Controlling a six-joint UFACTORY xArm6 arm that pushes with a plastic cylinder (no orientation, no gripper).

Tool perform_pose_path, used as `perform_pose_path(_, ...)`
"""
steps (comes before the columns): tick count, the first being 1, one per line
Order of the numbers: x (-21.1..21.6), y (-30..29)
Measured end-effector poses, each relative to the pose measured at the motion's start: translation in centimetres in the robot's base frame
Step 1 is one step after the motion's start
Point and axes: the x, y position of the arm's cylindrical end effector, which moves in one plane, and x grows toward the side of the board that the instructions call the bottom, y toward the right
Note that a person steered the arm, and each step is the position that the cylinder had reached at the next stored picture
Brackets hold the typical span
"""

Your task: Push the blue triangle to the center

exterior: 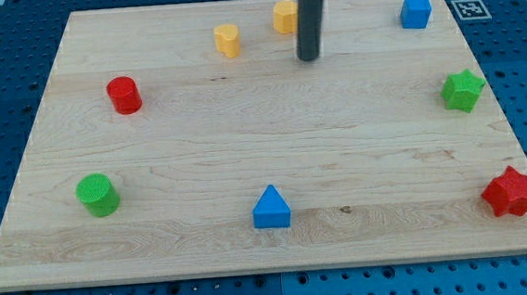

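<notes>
step: approach | my tip bare, grips nothing, far above blue triangle | next: get below triangle, push up

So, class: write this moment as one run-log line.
my tip: view's top, beside yellow block | blue triangle: view's bottom, untouched | push: not begun

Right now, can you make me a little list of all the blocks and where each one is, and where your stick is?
board: wooden table top
my tip: near the view's top, just right of and below one yellow block, touching no block
blue triangle: bottom middle
blue cube: top right
yellow blocks: and, top middle
red cylinder: upper left
green cylinder: lower left
green star: right edge
red star: bottom right
</notes>
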Motion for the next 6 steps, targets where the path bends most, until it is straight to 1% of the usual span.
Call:
perform_pose_path(1, 7.2, -0.5)
perform_pose_path(2, 12.8, -3.3)
perform_pose_path(3, 13.7, -2.7)
perform_pose_path(4, 17.8, -1.9)
perform_pose_path(5, 22.9, -2.2)
perform_pose_path(6, 24.5, -6.8)
